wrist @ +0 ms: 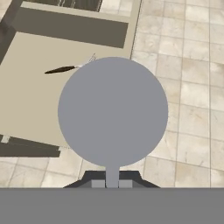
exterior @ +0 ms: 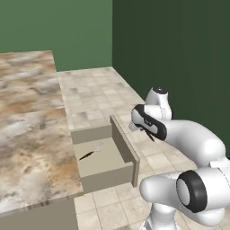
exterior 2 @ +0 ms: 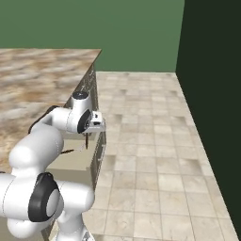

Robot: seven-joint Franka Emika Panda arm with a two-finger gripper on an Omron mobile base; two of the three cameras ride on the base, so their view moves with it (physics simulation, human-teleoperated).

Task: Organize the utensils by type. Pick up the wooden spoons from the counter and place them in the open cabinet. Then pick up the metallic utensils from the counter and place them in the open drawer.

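No text, label, brand, number or sign can be read anywhere

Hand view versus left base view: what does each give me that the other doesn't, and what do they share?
Hand view: the round grey head of the metal utensil up close, its stem pinched between the fingers.
Left base view: the marbled counter, the white arm and the green wall.
Both: the open drawer with the small dark-handled utensil lying flat inside, and the tiled floor.
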